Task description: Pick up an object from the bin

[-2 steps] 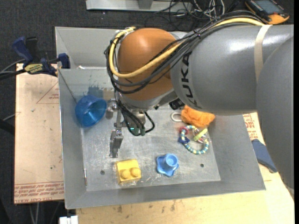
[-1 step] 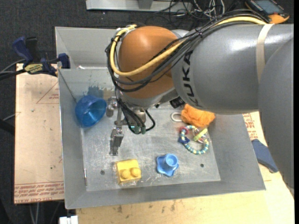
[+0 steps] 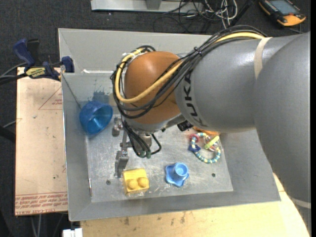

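Camera view: where is the gripper (image 3: 119, 168)?
— Low over the bin's (image 3: 207, 179) floor near the front edge, just left of a yellow block (image 3: 135, 180). Whether it is released or clenched cannot be told.
— What else does the bin hold?
— A blue funnel (image 3: 95, 117) by the left wall, a blue star-shaped piece (image 3: 177, 174) near the front, and a bead ring (image 3: 205, 148) further right.

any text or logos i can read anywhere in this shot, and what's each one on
"KUKA": black letters running sideways on the grey robot arm, partly crossed by black and yellow cables.
Screen of the orange handheld unit at top right: too small to read.
No text seen on the yellow toy brick, blue plastic funnel, blue flower-shaped piece or multicoloured bead ring.
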